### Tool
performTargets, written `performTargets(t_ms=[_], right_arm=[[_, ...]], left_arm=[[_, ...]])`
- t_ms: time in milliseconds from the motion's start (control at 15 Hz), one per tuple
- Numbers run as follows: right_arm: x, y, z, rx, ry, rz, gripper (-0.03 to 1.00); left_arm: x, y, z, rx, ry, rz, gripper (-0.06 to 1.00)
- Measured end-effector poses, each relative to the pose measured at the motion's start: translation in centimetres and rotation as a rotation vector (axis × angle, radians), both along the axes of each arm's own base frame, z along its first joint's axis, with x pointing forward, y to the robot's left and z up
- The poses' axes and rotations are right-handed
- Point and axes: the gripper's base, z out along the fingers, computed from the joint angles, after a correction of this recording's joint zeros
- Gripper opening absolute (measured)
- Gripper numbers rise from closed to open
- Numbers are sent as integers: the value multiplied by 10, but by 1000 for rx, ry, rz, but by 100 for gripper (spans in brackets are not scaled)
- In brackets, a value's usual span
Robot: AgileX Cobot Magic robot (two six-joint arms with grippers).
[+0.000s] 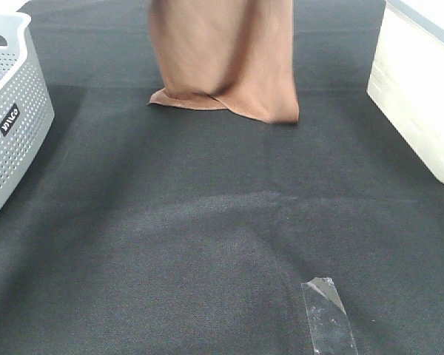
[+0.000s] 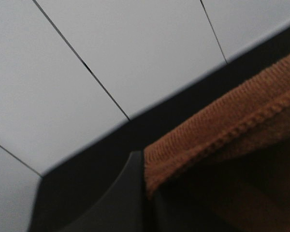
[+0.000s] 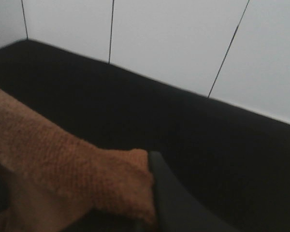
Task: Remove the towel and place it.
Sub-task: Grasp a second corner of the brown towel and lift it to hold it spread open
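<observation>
The brown towel [image 1: 222, 59] hangs in a long, soft drape at the far middle of the table. Its top runs out of the high view, and its bottom corner is folded and resting on the black table cloth [image 1: 170, 222]. The drape is blurred, but the loops of terry show well up close.

The left gripper [image 2: 144, 186] is clamped on the towel. One smooth dark finger [image 2: 121, 203] presses against the nubbly orange-brown pile, and a neat stitched hem runs along the edge. Behind it is a flat white wall [image 2: 135, 48] with thin dark seams.

The right gripper [image 3: 152, 193] also has the towel pinched tight. A thick bunched corner of fuzzy cloth sits against a rounded black finger [image 3: 179, 203].

On the table, the cloth is a fine, matte weave with a faint ripple across the middle. On the left stands a white plastic basket [image 1: 15, 133] with rounded corners and walls dotted with small holes. On the right is a pale, smooth, straight-sided box [image 1: 418, 96]. Near the front lies a shiny, crinkled strip of clear tape [image 1: 327, 314].
</observation>
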Motion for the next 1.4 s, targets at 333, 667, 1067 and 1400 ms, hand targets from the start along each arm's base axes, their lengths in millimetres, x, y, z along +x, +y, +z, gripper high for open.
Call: performTargets(t_ms=[333, 667, 1067, 1400], right_arm=[[-44, -8, 14, -35, 335, 27, 0], [-75, -9, 21, -58, 534, 105, 0], [-103, -7, 28, -20, 619, 166, 0], [-162, -14, 12, 10, 785, 212, 0]], left_arm=[[-49, -3, -5, -33, 572, -4, 0], [-73, 5, 30, -120, 561, 50, 0], [-139, 20, 46, -104, 692, 65, 0], [-232, 43, 35, -129, 819, 67, 0]])
